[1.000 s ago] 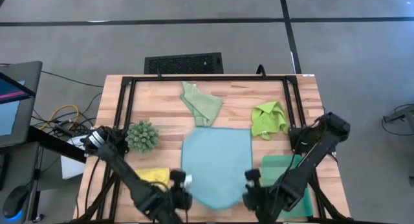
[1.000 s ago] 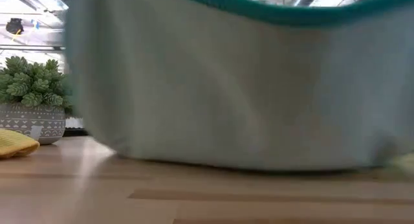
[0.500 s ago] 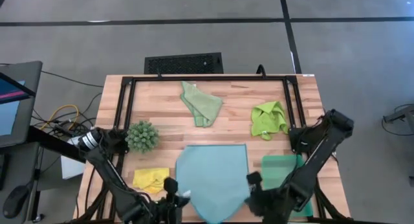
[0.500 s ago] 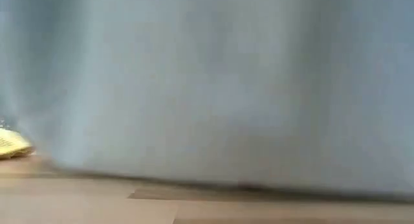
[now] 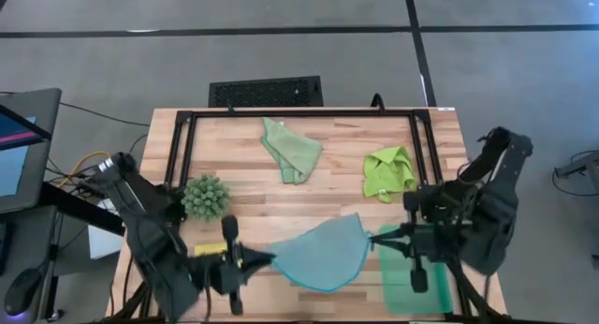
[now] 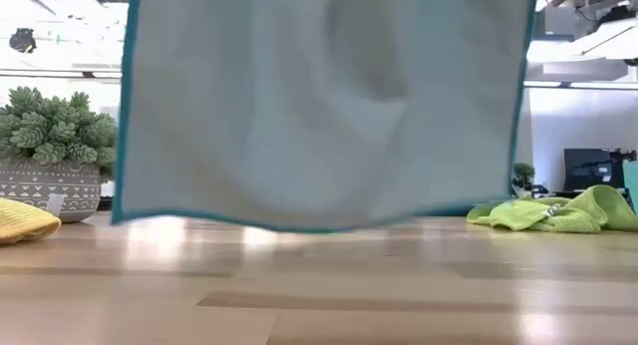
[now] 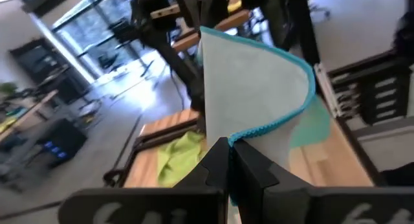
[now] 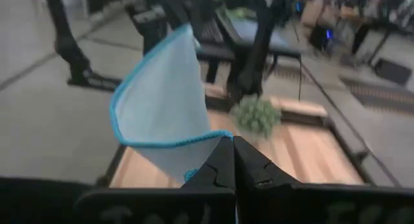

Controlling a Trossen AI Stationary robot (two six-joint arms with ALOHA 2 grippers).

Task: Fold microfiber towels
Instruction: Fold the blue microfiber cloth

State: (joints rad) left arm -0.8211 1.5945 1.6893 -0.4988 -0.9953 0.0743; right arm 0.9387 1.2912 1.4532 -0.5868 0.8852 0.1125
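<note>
wooden worktop [image 5: 318, 174] lies under a light blue towel [image 5: 321, 254], stretched between the left claw [image 5: 255, 259] and right claw [image 5: 372, 237]; both are clamped shut on neighbouring corners, apparently so it hangs flat for folding.

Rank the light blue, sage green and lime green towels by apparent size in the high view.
1. light blue towel, held up between the left gripper and right gripper, so nearer the camera.
2-3. sage green towel and lime green towel: both crumpled, too alike to rank.
</note>
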